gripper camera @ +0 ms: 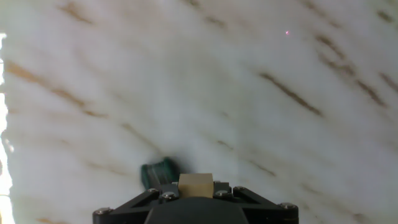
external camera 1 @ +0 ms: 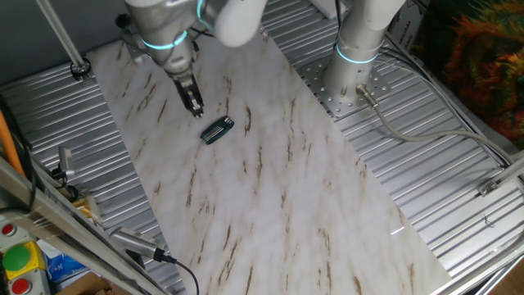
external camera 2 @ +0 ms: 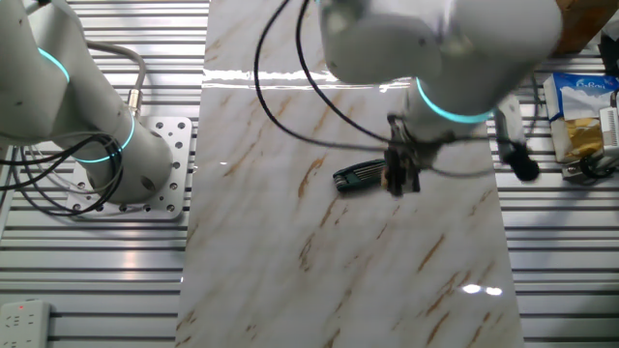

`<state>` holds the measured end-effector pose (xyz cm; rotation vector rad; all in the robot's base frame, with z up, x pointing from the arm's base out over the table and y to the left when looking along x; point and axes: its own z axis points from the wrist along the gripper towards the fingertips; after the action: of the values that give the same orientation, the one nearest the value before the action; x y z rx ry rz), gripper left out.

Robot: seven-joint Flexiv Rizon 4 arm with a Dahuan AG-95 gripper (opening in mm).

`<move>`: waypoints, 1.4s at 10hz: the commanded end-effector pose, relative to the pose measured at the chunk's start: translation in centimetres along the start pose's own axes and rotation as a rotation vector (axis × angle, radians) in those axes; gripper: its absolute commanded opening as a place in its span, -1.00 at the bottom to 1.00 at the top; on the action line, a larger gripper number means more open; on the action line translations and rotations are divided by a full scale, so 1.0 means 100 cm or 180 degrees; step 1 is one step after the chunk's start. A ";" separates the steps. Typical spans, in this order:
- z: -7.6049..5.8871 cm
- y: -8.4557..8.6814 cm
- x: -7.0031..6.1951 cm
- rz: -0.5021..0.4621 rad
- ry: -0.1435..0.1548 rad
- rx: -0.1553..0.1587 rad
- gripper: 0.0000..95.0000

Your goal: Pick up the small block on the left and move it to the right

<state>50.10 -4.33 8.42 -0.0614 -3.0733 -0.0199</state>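
Observation:
In the hand view the small block [gripper camera: 196, 185], a plain light tan cube, sits between the jaws of my gripper [gripper camera: 196, 194], which is shut on it. In one fixed view the gripper [external camera 1: 195, 107] points down at the marble table, just up and left of the flat dark oblong piece [external camera 1: 217, 129]. In the other fixed view the gripper [external camera 2: 398, 180] is right beside that dark piece [external camera 2: 360, 177]. The block is too small to make out in the fixed views. The block is lifted off the table.
The dark piece with the greenish edge also shows in the hand view [gripper camera: 157, 171], just left of the block. A second arm's base [external camera 1: 354, 70] stands on a plate beside the marble top [external camera 1: 270, 205]. Boxes [external camera 2: 580, 116] lie past the far side.

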 end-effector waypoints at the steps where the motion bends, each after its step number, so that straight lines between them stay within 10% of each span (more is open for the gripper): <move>1: -0.002 0.002 0.000 0.0005 -0.0007 -0.0090 -1.00; 10: -0.002 0.001 0.000 0.0075 -0.0018 -0.0042 -1.00; 14: -0.002 0.001 0.000 -0.0471 -0.0029 -0.0050 -1.00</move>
<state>50.10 -4.22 8.61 0.0369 -3.0829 -0.0473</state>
